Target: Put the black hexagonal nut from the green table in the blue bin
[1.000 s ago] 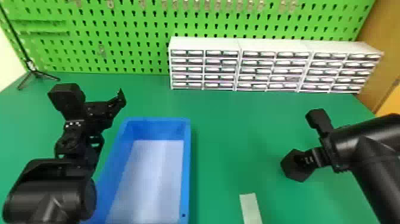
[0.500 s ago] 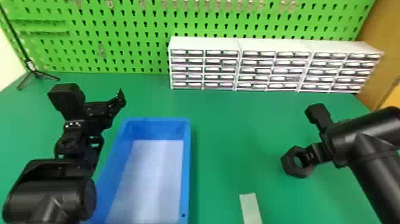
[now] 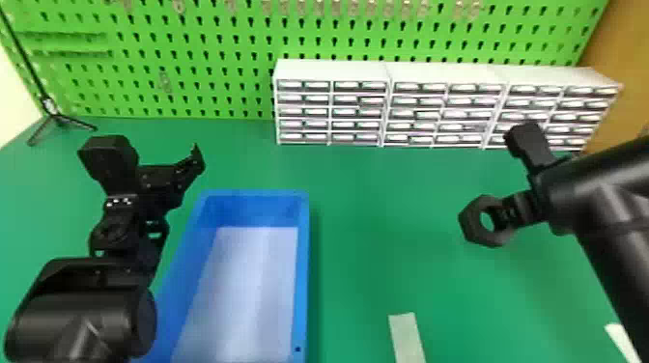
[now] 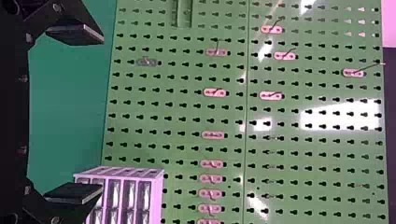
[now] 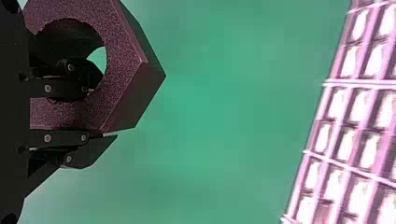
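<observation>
Jaws clench on the black hexagonal nut [image 3: 472,224] in the right gripper [image 3: 504,217], well apart from the blue bin [image 3: 301,280], to its right. Past the bin's far left corner, the left gripper [image 3: 169,181] waits empty — its fingers [image 4: 77,35] spread wide in the left wrist view. Head view gives the nut's place relative to the bin; right wrist view adds the grip itself — one finger [image 5: 67,86] inside the hole, the other [image 5: 84,144] along an outer side. Thick and matte, with flat sides and a broad round opening, the nut hangs tilted. Compared with a second earlier, it sits higher in the head view, its hole now clearly visible, while the bin remains in place.
</observation>
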You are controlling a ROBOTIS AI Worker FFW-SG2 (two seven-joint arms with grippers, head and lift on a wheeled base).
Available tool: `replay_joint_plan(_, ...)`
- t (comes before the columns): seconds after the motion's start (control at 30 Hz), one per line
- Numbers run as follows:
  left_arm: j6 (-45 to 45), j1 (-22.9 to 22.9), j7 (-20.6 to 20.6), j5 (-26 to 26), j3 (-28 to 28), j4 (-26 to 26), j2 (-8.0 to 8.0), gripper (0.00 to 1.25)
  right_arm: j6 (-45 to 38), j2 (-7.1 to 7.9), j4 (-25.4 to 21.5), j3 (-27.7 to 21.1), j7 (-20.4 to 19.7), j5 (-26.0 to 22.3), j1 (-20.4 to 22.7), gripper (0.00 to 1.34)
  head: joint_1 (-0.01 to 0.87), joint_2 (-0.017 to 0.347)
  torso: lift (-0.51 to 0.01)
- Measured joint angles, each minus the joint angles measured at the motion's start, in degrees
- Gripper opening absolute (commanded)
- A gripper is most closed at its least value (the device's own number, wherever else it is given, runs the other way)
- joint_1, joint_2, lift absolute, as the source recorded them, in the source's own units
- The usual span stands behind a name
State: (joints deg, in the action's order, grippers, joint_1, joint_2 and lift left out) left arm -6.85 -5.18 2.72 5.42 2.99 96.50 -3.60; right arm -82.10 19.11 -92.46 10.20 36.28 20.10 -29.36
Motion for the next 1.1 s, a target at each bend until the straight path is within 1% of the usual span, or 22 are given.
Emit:
replay_joint_plan(0.13, 0.0, 0.0, 0.0, 0.03, 0.0, 0.0, 0.0, 1.09, 0.88, 0.09, -2.05, -0.01, 0.02, -1.26, -0.77, 0.31, 0.686, 0.028, -0.096)
replay_joint_plan(0.27, 0.0, 0.0, 0.0, 0.03, 0.01, 0.0, 0.0, 1.09, 2.99, 0.06, -3.41, -0.08, 0.02, -3.61, -1.57, 0.31, 0.686, 0.028, -0.096)
replay_joint_plan(0.53, 0.0, -0.07, -0.02, 0.03, 0.01, 0.0, 0.0, 1.09, 9.4, -0.41, -4.04, -0.68, 0.02, -12.85, -3.74, 0.31, 0.686, 0.028, -0.096)
replay_joint_plan(0.83, -0.07, -0.3, -0.01, -0.08, -0.05, 0.0, 0.0, 1.09, 14.84, -2.07, -4.29, 0.3, -0.42, -22.74, -5.65, 0.31, 0.686, 0.028, -0.096)
replay_joint_plan(1.1, -0.19, -0.36, -0.01, -0.14, -0.09, 0.0, 0.0, 1.09, 18.26, -3.45, -4.27, 4.59, -3.94, -31.0, -6.73, 0.31, 0.686, 0.028, -0.096)
